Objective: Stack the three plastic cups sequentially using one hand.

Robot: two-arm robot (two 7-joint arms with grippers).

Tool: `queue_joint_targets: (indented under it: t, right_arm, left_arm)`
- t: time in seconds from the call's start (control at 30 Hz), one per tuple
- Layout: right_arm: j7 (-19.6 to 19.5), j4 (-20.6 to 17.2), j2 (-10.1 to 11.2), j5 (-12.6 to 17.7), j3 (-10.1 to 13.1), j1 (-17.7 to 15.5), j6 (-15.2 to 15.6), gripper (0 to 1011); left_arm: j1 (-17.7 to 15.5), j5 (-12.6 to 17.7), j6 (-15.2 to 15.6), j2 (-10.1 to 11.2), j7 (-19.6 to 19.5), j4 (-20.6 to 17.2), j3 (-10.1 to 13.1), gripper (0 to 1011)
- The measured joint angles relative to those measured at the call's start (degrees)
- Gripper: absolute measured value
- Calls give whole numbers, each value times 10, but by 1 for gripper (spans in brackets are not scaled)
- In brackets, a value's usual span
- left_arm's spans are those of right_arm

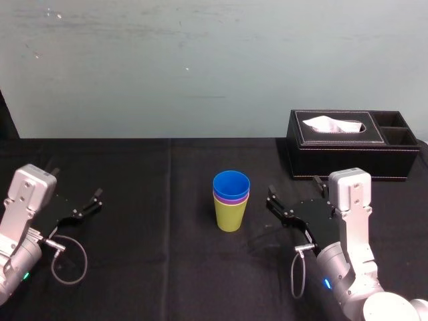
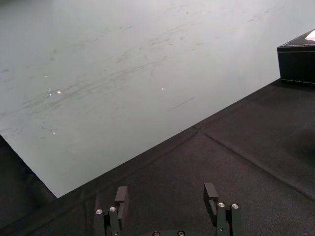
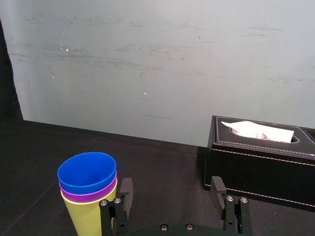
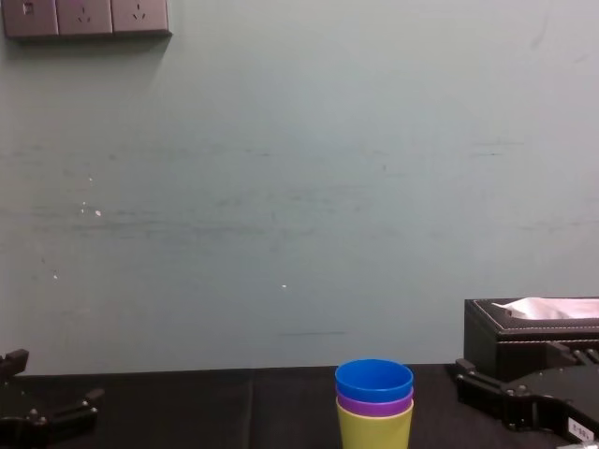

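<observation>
The three plastic cups stand nested in one upright stack at the table's middle: the blue cup (image 1: 231, 183) on top, the purple cup (image 1: 231, 198) as a thin band under it, the yellow-green cup (image 1: 231, 215) at the bottom. The same stack appears in the right wrist view (image 3: 88, 189) and the chest view (image 4: 374, 404). My right gripper (image 1: 297, 200) rests open to the right of the stack, apart from it, nothing between its fingers (image 3: 125, 191). At the table's left my left gripper (image 1: 77, 194) sits open and empty, its fingers (image 2: 121, 195) spread.
A black leather tissue box (image 1: 354, 144) with white tissue stands at the back right, behind my right gripper. Black cloth (image 1: 154, 267) covers the table. A pale wall (image 1: 200, 67) runs along the far edge.
</observation>
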Motion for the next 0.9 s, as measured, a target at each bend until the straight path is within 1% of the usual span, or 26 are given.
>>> queue_joint_targets:
  t: [0.9]
  right_arm:
    - [0, 0, 0, 0, 0, 0, 0, 1003]
  left_arm:
    - [0, 0, 0, 0, 0, 0, 0, 1000]
